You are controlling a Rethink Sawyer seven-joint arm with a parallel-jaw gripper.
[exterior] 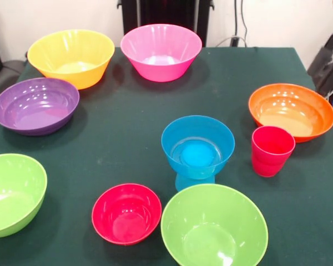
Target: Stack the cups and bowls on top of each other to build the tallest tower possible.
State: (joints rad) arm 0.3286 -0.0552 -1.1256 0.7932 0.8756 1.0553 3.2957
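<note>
At tabletop centre: blue bowl (197,146) sitting on upturned blue cup (193,180) | remaining bowls, red cup (272,150) waiting unstacked | gripper showing at right edge, opened wide

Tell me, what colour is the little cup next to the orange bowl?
The cup is red-pink, seen best in the front view, beside the orange bowl.

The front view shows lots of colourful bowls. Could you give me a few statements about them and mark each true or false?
1. The blue bowl sits on an upturned light blue cup. True.
2. The red-pink cup lies on its side. False: it stands upright.
3. Two lime green bowls are on the table. True.
4. The pink bowl is nested inside the yellow-orange bowl. False: they stand side by side, apart.
</note>
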